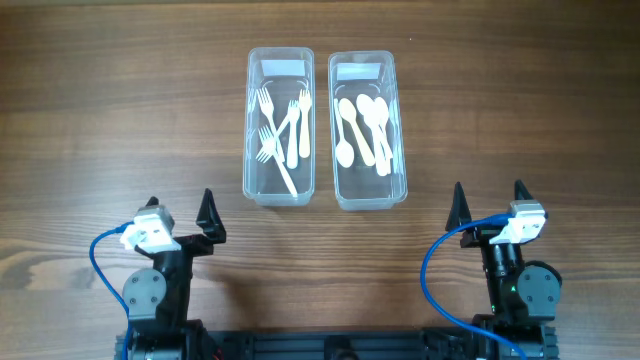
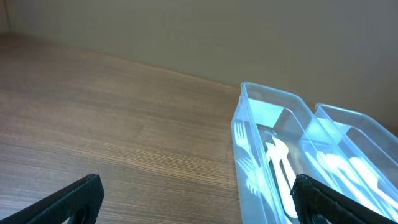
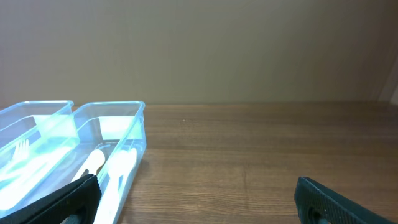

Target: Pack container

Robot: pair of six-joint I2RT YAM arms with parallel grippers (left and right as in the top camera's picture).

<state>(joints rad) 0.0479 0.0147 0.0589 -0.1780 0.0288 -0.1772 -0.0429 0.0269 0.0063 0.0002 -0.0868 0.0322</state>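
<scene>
Overhead view: bright, even, diffuse light. The tabletop grain is sharp and shadows are faint. A bright white patch sits at the 12 o'clock end of each clear container. Wrist views: dimmer, with a blue cast on the plastic. The tool fingers at 5 and 7 o'clock are dark and slightly soft.
</scene>
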